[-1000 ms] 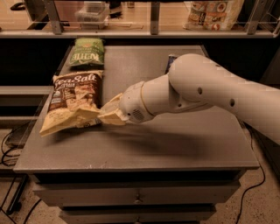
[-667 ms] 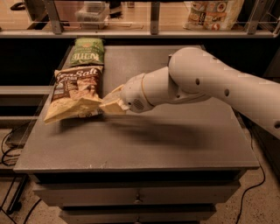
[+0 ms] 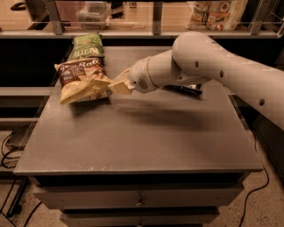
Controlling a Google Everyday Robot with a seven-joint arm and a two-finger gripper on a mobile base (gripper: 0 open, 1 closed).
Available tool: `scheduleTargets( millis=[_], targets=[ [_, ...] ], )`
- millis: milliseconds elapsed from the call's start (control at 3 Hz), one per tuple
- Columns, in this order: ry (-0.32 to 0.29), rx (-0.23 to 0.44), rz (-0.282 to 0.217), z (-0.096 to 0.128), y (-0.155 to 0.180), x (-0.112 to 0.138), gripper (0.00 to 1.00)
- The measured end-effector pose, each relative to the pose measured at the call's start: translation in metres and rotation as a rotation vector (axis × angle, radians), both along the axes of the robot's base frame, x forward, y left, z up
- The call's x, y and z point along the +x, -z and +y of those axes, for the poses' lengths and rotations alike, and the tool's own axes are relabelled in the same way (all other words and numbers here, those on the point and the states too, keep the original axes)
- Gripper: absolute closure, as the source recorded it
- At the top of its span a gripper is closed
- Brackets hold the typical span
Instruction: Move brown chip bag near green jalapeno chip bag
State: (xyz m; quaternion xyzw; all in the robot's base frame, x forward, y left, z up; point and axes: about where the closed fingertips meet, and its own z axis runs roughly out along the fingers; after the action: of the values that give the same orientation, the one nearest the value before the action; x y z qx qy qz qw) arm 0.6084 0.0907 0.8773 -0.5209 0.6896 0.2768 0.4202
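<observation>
The brown chip bag (image 3: 82, 80), dark brown with tan ends and white "Sea Salt" lettering, is at the table's back left, its near end tilted up above its shadow. The green jalapeno chip bag (image 3: 86, 45) lies flat just behind it at the far left edge, almost touching its far end. My gripper (image 3: 120, 85) reaches in from the right and is shut on the brown bag's right edge. The white arm (image 3: 208, 62) crosses the table's back right.
The grey table (image 3: 133, 142) has drawers below its front edge. A dark flat object (image 3: 184, 90) lies partly hidden behind the arm. A railed shelf behind holds a clear container (image 3: 93, 11) and a printed bag (image 3: 217, 13). Cables lie on the floor at left.
My gripper has carried the brown chip bag away from the front, toward the back of the table, so its far end now lies close to the green bag.
</observation>
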Motion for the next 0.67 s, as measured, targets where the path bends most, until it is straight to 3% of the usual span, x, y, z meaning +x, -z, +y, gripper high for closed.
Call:
scheduleTargets(
  millis=[333,667],
  targets=[
    [0.034,-0.003,-0.016,-0.0069,-0.0082,0.0241,0.84],
    [0.052,0.005,-0.031,-0.0149,-0.0144,0.0239,0.62]
  ],
)
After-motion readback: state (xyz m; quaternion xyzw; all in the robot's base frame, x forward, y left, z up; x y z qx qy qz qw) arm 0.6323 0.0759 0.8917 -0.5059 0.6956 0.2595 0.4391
